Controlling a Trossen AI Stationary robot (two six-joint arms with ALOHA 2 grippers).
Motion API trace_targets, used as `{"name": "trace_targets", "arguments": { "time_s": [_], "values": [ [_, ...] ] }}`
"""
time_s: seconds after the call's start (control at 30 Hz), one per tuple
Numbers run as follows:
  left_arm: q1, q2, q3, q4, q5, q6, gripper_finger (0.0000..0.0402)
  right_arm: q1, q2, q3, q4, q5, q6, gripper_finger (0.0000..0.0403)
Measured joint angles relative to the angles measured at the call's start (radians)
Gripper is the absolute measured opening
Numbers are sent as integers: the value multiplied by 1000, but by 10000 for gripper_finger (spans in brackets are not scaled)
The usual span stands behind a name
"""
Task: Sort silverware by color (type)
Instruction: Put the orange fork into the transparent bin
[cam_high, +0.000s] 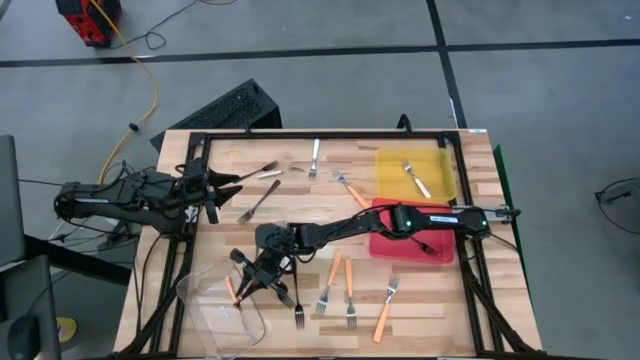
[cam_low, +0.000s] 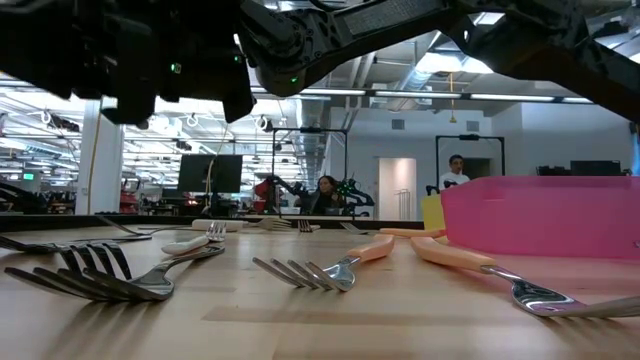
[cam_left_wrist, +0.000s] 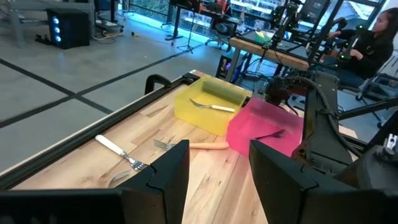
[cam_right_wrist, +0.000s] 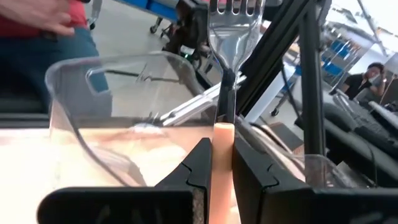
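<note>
Wooden table (cam_high: 300, 205) carries scattered forks (cam_high: 347, 295), yellow tray (cam_high: 440, 185) and red tray (cam_high: 385, 245) right, clear tub (cam_high: 215, 310) near-left.

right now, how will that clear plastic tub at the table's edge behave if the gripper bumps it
The clear plastic tub looks thin-walled and nearly empty, so it is probably light and would slide or tip rather than resist. The right gripper, shut on an orange-handled fork, sits beside its rim, so a nudge seems possible.

Table (cam_high: 300, 170) seen straight down from overhead; viewed level from tabletop height; wrist views aimed past fingers. Red tray (cam_high: 385, 243) shared.
</note>
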Motion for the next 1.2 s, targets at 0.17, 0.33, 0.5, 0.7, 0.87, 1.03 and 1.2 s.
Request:
{"name": "trace_targets", "arguments": {
  "time_s": [0.17, 0.33, 0.5, 0.7, 0.87, 1.03, 1.2],
  "values": [
    [0, 0, 0, 0, -1, 0, 151, 0, 0, 0, 1, 3, -1, 78],
    [0, 0, 0, 0, -1, 0, 151, -1, 0, 0, 1, 3, -2, 88],
    [0, 0, 0, 0, -1, 0, 151, -1, 0, 0, 1, 5, -2, 90],
    [0, 0, 0, 0, -1, 0, 151, -2, 0, 0, 0, 33, -1, 92],
    [0, 0, 0, 0, 0, 0, 151, -2, 0, 0, -7, 34, -1, 101],
    [0, 0, 0, 0, 0, 0, 151, -2, 0, 0, -6, 45, 7, 136],
    [0, 0, 0, 0, 0, 0, 151, -2, 0, 0, -6, 79, 14, 166]
  ]
}}
